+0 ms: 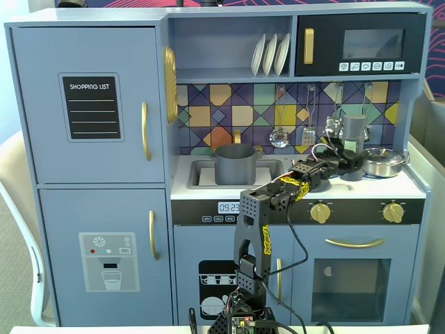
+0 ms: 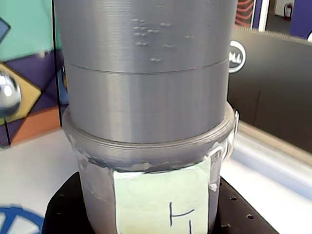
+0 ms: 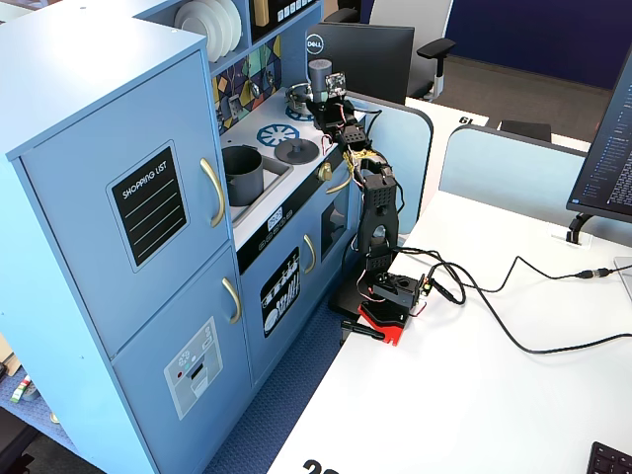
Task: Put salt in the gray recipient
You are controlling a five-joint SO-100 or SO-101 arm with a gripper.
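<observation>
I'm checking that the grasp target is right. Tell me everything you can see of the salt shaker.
The salt shaker is a tall, slim, matte gray cylinder with fine ridges, a flared collar and a pale-green label bearing handwritten strokes. It stands upright at the right end of the toy kitchen counter in a fixed view. The gripper is at its base; actual contact is unclear.

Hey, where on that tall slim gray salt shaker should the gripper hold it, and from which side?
Grip the tall slim gray salt shaker around its straight round body, near the middle, coming in level from the kitchen's front, where the gripper already sits. It stands upright on the stove top, so a side pinch probably suits it; the wider collar above the label would likely resist slipping.
</observation>
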